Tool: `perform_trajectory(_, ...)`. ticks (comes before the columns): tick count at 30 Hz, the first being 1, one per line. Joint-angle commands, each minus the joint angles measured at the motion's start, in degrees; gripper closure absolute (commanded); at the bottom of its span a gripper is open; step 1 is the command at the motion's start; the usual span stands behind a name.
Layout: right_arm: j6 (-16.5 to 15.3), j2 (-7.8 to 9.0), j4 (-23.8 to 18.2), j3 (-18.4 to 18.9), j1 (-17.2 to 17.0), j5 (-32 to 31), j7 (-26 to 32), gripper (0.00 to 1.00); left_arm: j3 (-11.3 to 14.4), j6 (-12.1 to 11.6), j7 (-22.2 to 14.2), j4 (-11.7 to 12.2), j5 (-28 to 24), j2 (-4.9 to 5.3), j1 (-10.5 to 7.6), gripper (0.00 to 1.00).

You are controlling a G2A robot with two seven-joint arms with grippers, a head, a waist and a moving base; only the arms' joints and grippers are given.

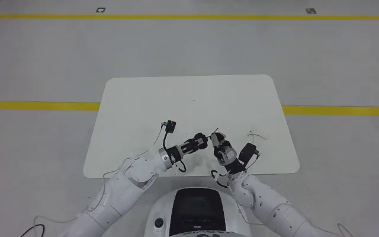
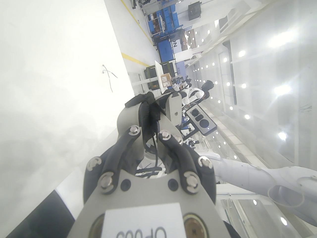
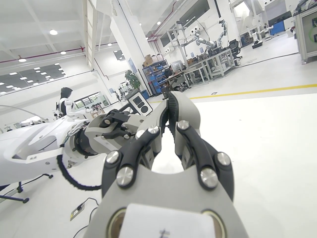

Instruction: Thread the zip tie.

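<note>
Pinches a thin black plastic zip tie (image 1: 215, 130) in clamped right hand (image 3: 170, 100) and left hand (image 2: 151, 107) above the flat white bench (image 1: 177, 101). Likely risks buckling the tail and missing the head.

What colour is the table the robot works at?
The table is white; the top view shows it best.

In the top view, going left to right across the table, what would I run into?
left gripper → right gripper → loose zip tie
</note>
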Motion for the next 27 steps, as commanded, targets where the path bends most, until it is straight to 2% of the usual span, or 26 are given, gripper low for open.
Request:
perform_trajectory(1,0.00,-0.05,0.10,-0.06,0.05,-0.04,0.04,1.00,0.00,0.00,0.00,0.00,0.00,0.00,0.00,1.00)
perform_trajectory(3,0.00,-0.12,0.29,0.13,0.00,0.18,-0.24,1.00,0.00,0.00,0.00,0.00,0.00,0.00,0.00,1.00)
perform_trajectory(4,0.00,-0.17,0.38,0.16,-0.08,0.24,0.01,0.26,0.00,0.00,0.00,0.00,0.00,0.00,0.00,1.00)
perform_trajectory(5,0.00,-0.18,0.29,0.33,-0.18,0.48,0.09,0.00,0.00,0.00,0.00,0.00,0.00,0.00,0.00,1.00)
perform_trajectory(9,0.00,0.61,-0.58,1.85,-1.80,-2.39,-1.49,0.00,0.00,0.00,0.00,0.00,0.00,0.00,0.00,1.00)
perform_trajectory(15,0.39,3.79,-2.94,5.97,-6.80,-15.56,-1.35,0.00,0.00,0.00,0.00,0.00,0.00,0.00,0.00,1.00)
perform_trajectory(22,0.58,3.93,-3.25,6.33,-7.13,-15.85,-1.39,0.00,0.00,0.00,0.00,0.00,0.00,0.00,0.00,1.00)
perform_trajectory(24,0.58,3.93,-3.25,6.33,-7.13,-15.85,-1.39,0.00,0.26,0.86,0.60,-0.01,-0.09,-0.11,0.09,1.00)
perform_trajectory(27,3.27,4.08,-4.19,7.22,-7.09,-19.93,-1.85,0.00,-0.17,2.18,-2.47,0.02,-8.67,-0.32,0.13,1.00)
